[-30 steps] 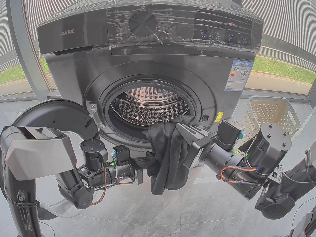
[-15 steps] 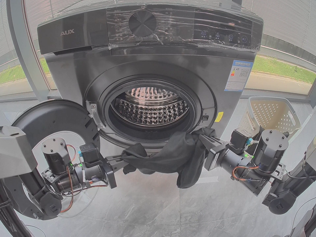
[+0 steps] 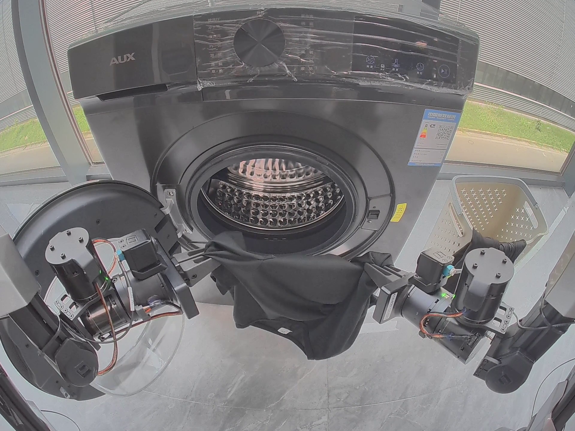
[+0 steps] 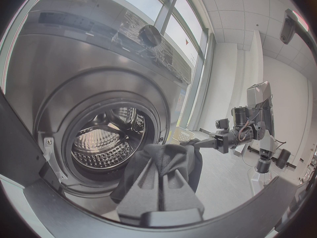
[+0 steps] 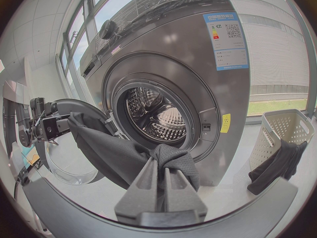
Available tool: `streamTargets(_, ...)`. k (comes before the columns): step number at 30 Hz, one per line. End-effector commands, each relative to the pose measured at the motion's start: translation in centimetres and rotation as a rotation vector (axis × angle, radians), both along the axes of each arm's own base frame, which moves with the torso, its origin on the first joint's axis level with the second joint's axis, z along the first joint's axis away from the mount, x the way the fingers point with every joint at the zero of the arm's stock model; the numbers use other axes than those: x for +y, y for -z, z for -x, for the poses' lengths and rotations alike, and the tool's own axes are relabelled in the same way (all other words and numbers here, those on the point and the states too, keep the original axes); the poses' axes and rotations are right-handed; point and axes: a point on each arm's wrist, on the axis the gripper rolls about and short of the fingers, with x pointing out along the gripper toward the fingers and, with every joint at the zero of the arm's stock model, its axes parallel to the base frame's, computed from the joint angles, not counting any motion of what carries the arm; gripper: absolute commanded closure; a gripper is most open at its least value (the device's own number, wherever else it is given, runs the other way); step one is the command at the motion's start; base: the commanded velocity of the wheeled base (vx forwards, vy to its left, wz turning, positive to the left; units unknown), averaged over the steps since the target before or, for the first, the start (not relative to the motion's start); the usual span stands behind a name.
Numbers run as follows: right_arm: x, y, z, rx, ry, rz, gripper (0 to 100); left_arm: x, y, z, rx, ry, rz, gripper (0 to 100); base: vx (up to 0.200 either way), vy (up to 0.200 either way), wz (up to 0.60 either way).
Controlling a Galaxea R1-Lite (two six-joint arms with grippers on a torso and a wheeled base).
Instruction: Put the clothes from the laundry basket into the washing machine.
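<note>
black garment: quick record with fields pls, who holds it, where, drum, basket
item: black fabric garment, stretched between both grippers
left gripper: shut on one end
right gripper: shut on other end
drum: steel washing machine drum, open, garment hangs outside by its lower rim
basket: cream plastic laundry basket, dark cloth draped over its rim

The washing machine [image 3: 138, 133] stands at the back, with its door [image 3: 96, 211] swung open to the left. The laundry basket [image 3: 497, 205] sits just to its right, with a second garment [image 3: 497, 243] draped over its near rim. In front of the drum opening [image 3: 272, 199], a garment [image 3: 293, 288] spans from the left gripper [image 3: 203, 258] to the right gripper [image 3: 376, 269], pinched at each end and sagging below the opening.
</note>
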Motion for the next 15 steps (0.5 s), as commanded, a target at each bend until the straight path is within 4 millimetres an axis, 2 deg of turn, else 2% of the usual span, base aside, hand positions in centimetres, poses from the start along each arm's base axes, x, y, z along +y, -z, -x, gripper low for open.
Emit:
streamTargets(1, 0.1, 0.3, 0.0, 0.008, -0.007, 0.005, 100, -0.1, -0.7, -0.3, -0.029, -0.002, 0.013, 100, 0.000, 0.000, 0.00)
streamTargets(6, 0.0, 0.6, 0.5, 0.013, -0.025, 0.009, 100, -0.1, -0.7, -0.4, -0.032, -0.004, 0.014, 100, 0.000, 0.000, 0.00)
streamTargets(7, 0.0, 0.7, 0.7, 0.020, -0.030, 0.015, 0, -0.2, -0.8, -0.5, -0.038, -0.005, 0.017, 100, 0.000, 0.000, 0.00)
streamTargets(15, -1.0, 3.6, 3.2, 0.146, -0.112, 0.115, 0, -0.7, -1.7, -1.3, -0.058, -0.064, 0.057, 100, 0.000, 0.000, 0.00)
